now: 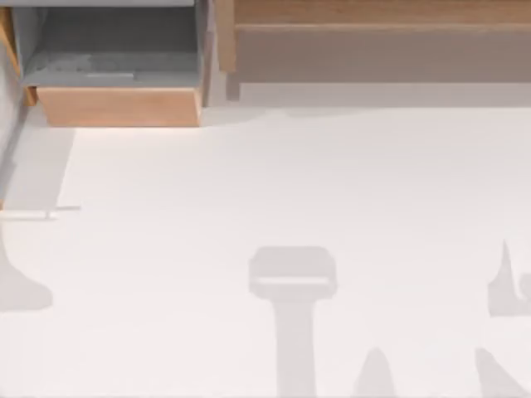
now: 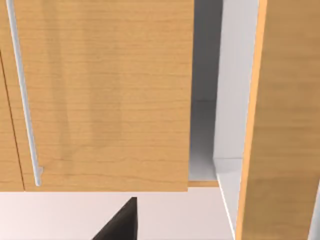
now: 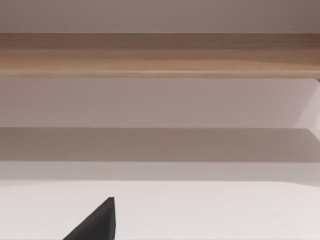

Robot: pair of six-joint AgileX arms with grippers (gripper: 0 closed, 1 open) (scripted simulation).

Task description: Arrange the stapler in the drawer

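This is a rendered, office-like tabletop set rather than a lived-in room: a plain white counter (image 1: 332,182) runs flat and unmarked under even light. At the counter's far left stands a boxy drawer (image 1: 119,106), pulled open, with a light wooden front panel and grey inner walls, and to its right a long wood-and-grey shelf unit (image 1: 382,41). The left wrist view shows the same clean wood grain and a slim pale handle (image 2: 22,100).

A matte black, wedge-shaped left finger tip (image 2: 122,222) pokes up below the drawer (image 2: 100,95) front. The right finger tip (image 3: 97,222) is equally black, angular, unmarked.
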